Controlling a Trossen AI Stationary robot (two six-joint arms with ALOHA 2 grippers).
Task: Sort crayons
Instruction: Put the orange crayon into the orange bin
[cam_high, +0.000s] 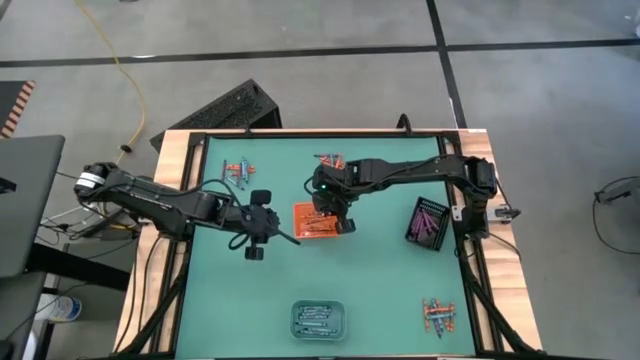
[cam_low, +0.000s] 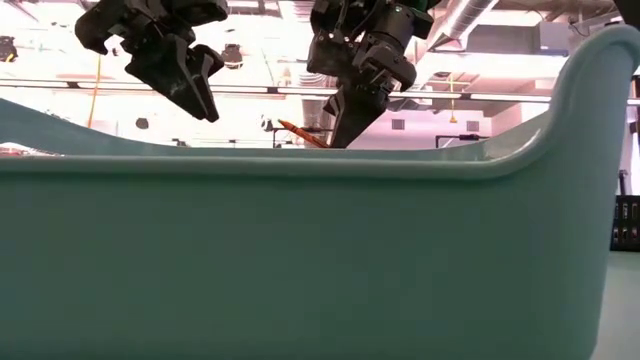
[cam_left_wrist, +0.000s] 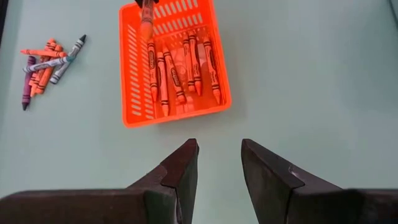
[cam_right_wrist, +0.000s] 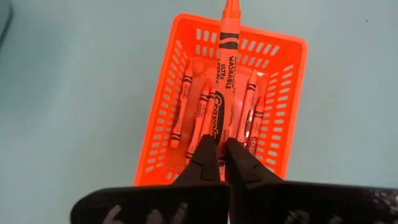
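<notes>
Jaws clenched on an orange crayon (cam_right_wrist: 227, 68), the right gripper (cam_right_wrist: 222, 155) hovers over the orange tray (cam_right_wrist: 292, 118) and should release low, tip toward nine o'clock; the left gripper (cam_left_wrist: 219, 163) waits part-open at nine o'clock.

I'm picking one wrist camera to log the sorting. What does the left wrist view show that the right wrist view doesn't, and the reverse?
Left wrist only: a loose pile of mixed crayons on the mat beside the orange tray, and the empty, open left pincer. Right wrist only: a clear view of the right pincer shut on an orange crayon above the tray. Both: the tray with orange crayons lying inside.
</notes>
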